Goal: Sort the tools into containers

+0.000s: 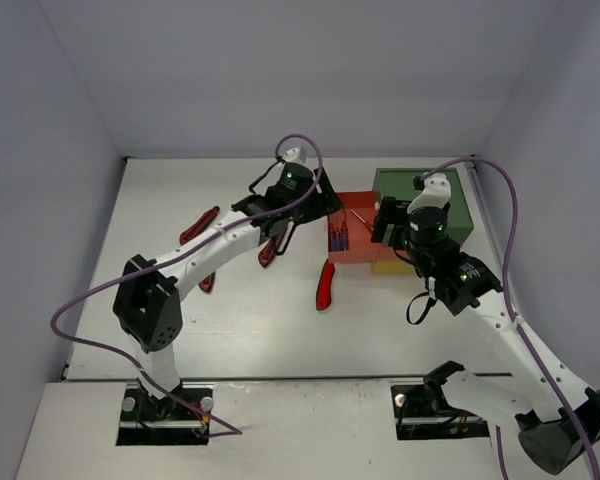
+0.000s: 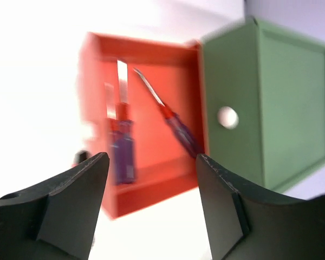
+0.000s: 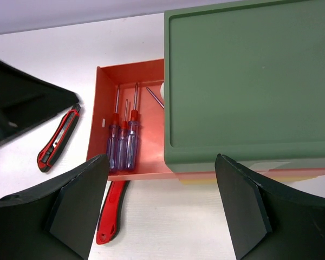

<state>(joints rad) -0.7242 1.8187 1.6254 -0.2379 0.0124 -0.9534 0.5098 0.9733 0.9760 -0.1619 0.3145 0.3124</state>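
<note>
The stacked drawer unit has a green top (image 1: 425, 200) and its red-orange drawer (image 1: 352, 252) is pulled out to the left. Several slim screwdrivers (image 3: 123, 145) with blue-purple handles lie in the drawer. One more screwdriver (image 2: 173, 122) leans against the drawer's right side. A red utility knife (image 1: 326, 284) lies on the table just in front of the drawer. My left gripper (image 1: 323, 203) is open and empty at the drawer's far left corner. In its wrist view (image 2: 151, 179) the jaws stand wide apart. My right gripper (image 1: 388, 222) is open and empty above the unit's front (image 3: 162, 184).
Red-handled tools lie left of the drawer: one (image 1: 198, 226) at the far left, one (image 1: 270, 250) under the left arm, one (image 1: 208, 283) nearer. A second red utility knife (image 3: 58, 138) shows in the right wrist view. The yellow bottom layer (image 3: 233, 179) peeks out under the unit. Walls enclose the table.
</note>
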